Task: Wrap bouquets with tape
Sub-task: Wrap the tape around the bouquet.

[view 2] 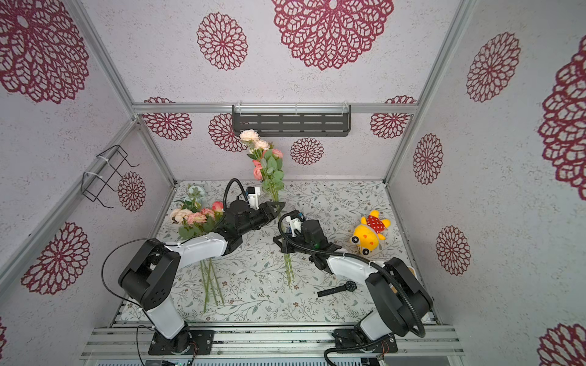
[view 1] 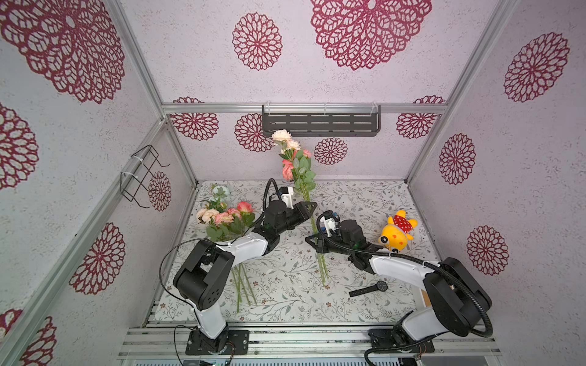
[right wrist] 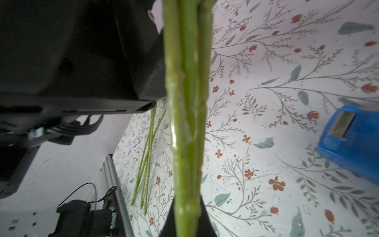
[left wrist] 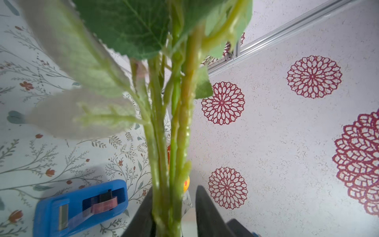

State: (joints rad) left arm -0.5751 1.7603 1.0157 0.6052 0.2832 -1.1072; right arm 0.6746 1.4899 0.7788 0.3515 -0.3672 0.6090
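R claw (right wrist: 185, 217) is clamped low on the stems of the held bouquet (view 1: 299, 164). L claw (left wrist: 174, 215), up by the leaves, stands part-open w/ one finger clear of the stems, so I'd judge a grip hand-over: R should hold tight so stems don't splay, and L should back off w/o snagging leaves, leaving bare stem for the wrap. Only the wrist views show the blue tape dispenser (left wrist: 82, 205), on the table (view 1: 285, 285) near the stems; top views don't, but show the other bouquet (view 1: 225, 218) lying on the table.
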